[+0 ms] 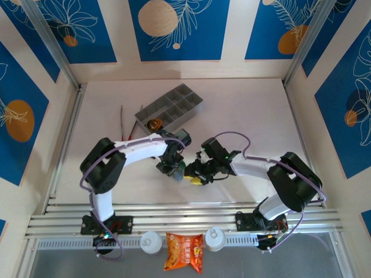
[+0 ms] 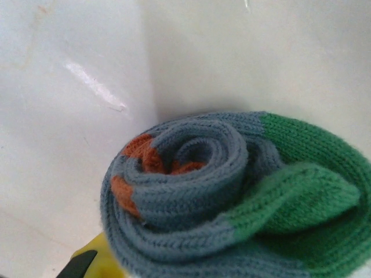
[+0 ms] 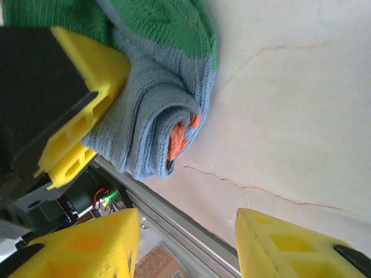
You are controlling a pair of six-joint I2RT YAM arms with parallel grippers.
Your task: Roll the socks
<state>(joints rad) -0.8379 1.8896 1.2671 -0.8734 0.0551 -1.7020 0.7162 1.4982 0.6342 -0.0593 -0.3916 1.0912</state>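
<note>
rolled sock clamped by the left tool, right tool standing open

just off the near edge of the worktop [image 1: 249, 110] lie an orange snack bag [image 1: 184, 252] and two white round objects [image 1: 151, 242]. past the arm bases, in the middle of the worktop, the two tools meet tip to tip. the overhead view gives just a speck of green there. the wrist views show the rolled sock [image 2: 191, 197] plainly: grey-blue knit wound in a spiral, orange at the core, green toe wrapped outside. the left tool [image 1: 172, 168] is closed on the roll. the right wrist view shows one of its yellow fingers [image 3: 87, 75] pressed on the knit, the other hidden. the right tool [image 3: 185, 215] stands just beside the roll, fingers apart, nothing between them. toward the far edge sits a grey compartment tray [image 1: 169, 108] holding a brown-orange lump [image 1: 154, 123], too small to identify.
</note>
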